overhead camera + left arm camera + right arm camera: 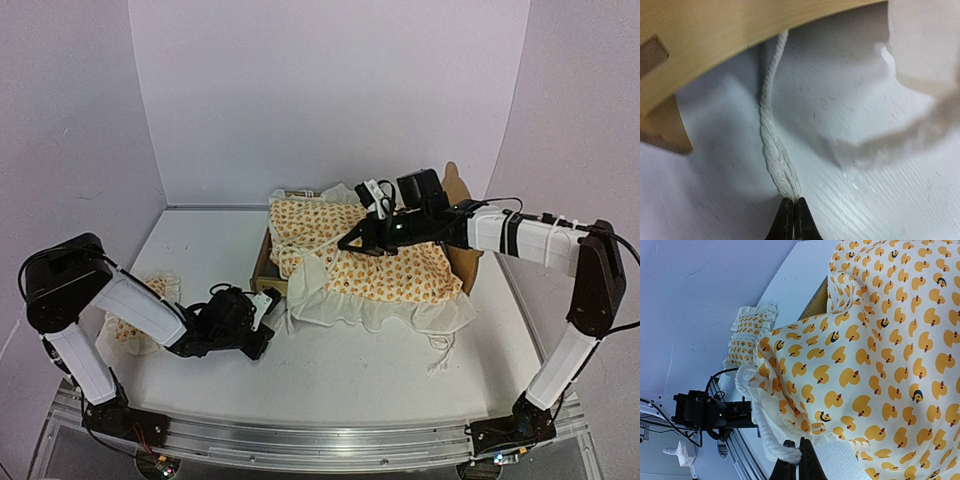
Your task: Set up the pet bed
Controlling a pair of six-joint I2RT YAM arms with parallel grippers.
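Observation:
The pet bed [264, 258] is a light plywood frame, mostly buried under a cream duck-print mattress cover [395, 270] with a white ruffle. Its brown headboard [458, 188] pokes up at the right. My left gripper [268, 302] sits low on the table by the bed's near-left corner. Its jaws are shut on a white braided tie cord [771, 130] that runs up under the plywood rail [715, 30]. My right gripper [348, 243] hovers over the bed's middle, shut on a white twisted cord [790, 454] at the cover's [875, 355] ruffled edge, holding it lifted.
A small matching ruffled pillow [138, 312] lies at the left, partly under my left arm, and shows in the right wrist view as pillow [746, 337]. A loose tie [440, 352] trails on the table in front of the cover. White walls close in the back and sides.

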